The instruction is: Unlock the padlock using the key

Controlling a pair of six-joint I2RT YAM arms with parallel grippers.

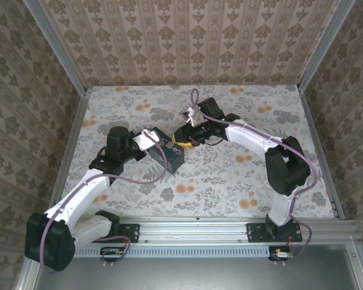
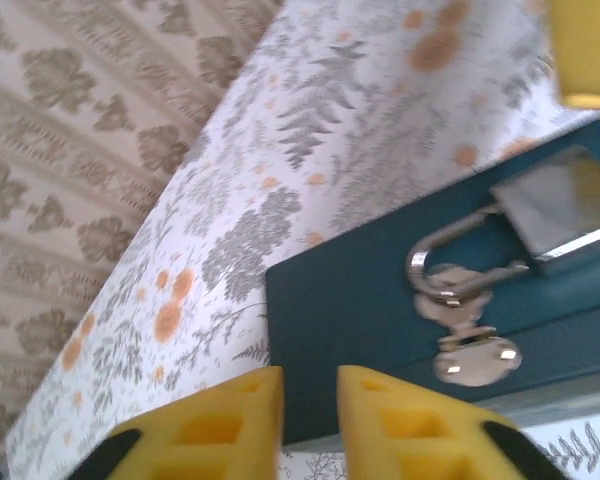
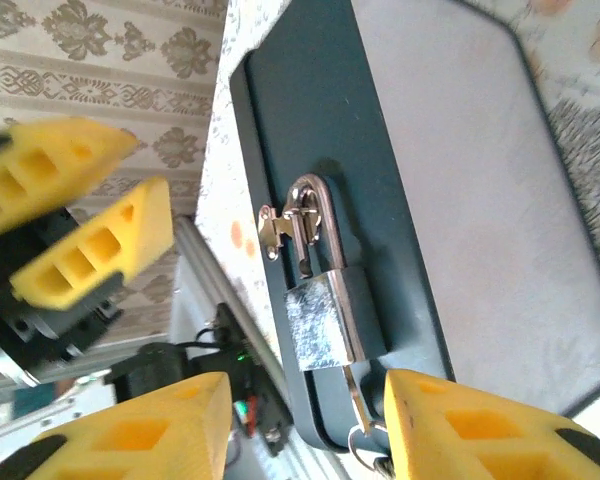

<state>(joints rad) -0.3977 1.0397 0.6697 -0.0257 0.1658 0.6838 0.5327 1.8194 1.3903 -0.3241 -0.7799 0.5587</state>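
padlock (image 3: pixel 330 322): hangs on tin (image 3: pixel 460 200) clasp, long axis toward right jaws.
key (image 3: pixel 356 395): at padlock base, between right fingers.
right gripper (image 3: pixel 308 388): nearer; jaws released, wide.
left gripper (image 2: pixel 310 385): jaws slightly parted, empty.

The padlock's (image 2: pixel 565 200) body runs off the right edge in the left wrist view. The key (image 3: pixel 364 432) is cut by the bottom edge in the right wrist view. From above, only the key is too small to tell.
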